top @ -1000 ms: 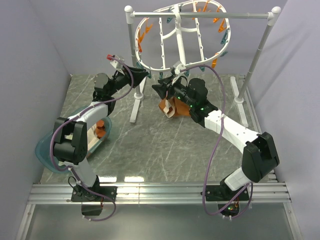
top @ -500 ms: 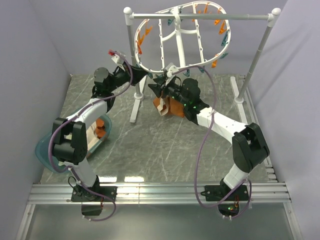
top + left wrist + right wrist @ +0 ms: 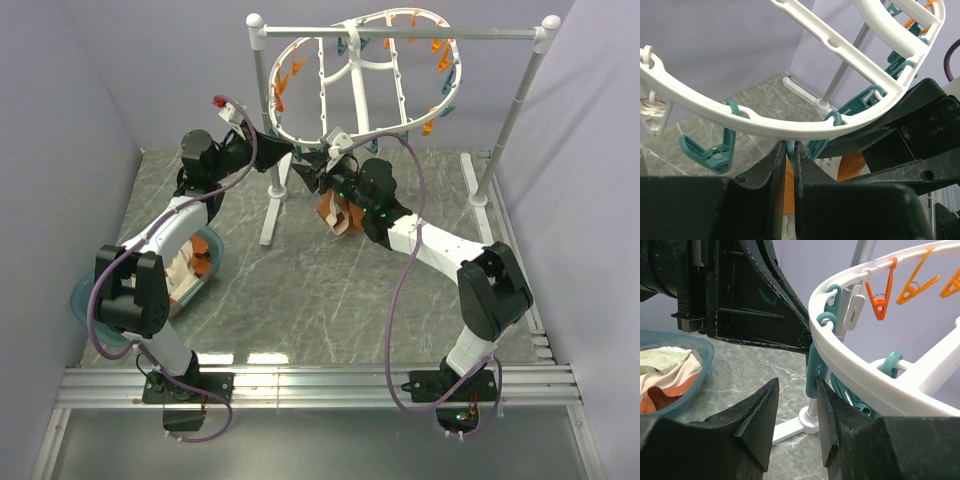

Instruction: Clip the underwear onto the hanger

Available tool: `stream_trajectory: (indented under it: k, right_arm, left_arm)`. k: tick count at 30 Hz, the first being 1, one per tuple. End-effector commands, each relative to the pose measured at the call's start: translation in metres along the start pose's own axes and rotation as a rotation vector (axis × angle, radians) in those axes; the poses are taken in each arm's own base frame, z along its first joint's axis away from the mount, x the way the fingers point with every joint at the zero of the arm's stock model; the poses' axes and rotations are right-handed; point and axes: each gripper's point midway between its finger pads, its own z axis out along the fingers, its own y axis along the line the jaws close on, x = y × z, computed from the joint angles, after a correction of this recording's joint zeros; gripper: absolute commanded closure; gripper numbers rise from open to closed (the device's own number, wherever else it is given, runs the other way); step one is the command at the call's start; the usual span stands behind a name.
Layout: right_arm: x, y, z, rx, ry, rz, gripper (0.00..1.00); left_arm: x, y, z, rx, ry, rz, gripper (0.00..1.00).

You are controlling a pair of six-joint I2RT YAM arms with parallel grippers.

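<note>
Along the left edge of the table (image 3: 300,290), a grey-green marbled slab boxed in by pale lilac walls (image 3: 60,100), I see a teal basket (image 3: 690,397) of cream and orange garments (image 3: 662,365). Toward the far edge, my left gripper (image 3: 288,153) reaches up to the near rim of the hanger (image 3: 765,126). Its fingers are drawn almost together, with the tail of a teal clothespin (image 3: 813,367) in the slit. The white oval hangs tilted from the stand's rail (image 3: 420,32), with orange clothespins (image 3: 879,299) along its rim. Just right of that, my right gripper (image 3: 797,386) points at the same rim, fingers partly apart, no cloth showing between the tips. The underwear (image 3: 338,212) hangs bunched directly beneath it: rust-orange, cream trim, a white label showing. Whether those fingers grip it I cannot tell.
</note>
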Motion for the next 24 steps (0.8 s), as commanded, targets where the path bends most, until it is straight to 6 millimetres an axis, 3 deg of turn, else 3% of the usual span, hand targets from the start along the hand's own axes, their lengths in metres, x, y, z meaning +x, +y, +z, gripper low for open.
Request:
stream_trajectory:
  k: [1, 12, 24]
  right_arm:
    - [-0.036, -0.007, 0.009, 0.013, -0.119, -0.051, 0.57]
    - [-0.029, -0.007, 0.016, 0.021, -0.101, -0.082, 0.58]
    - [-0.030, -0.031, 0.010, 0.188, -0.125, -0.062, 0.53]
  left_arm:
    - [-0.018, -0.029, -0.007, 0.085, 0.020, -0.001, 1.00]
    - [-0.019, -0.042, -0.013, 0.124, 0.031, -0.058, 1.00]
    - [-0.020, -0.046, -0.019, 0.143, 0.030, -0.055, 1.00]
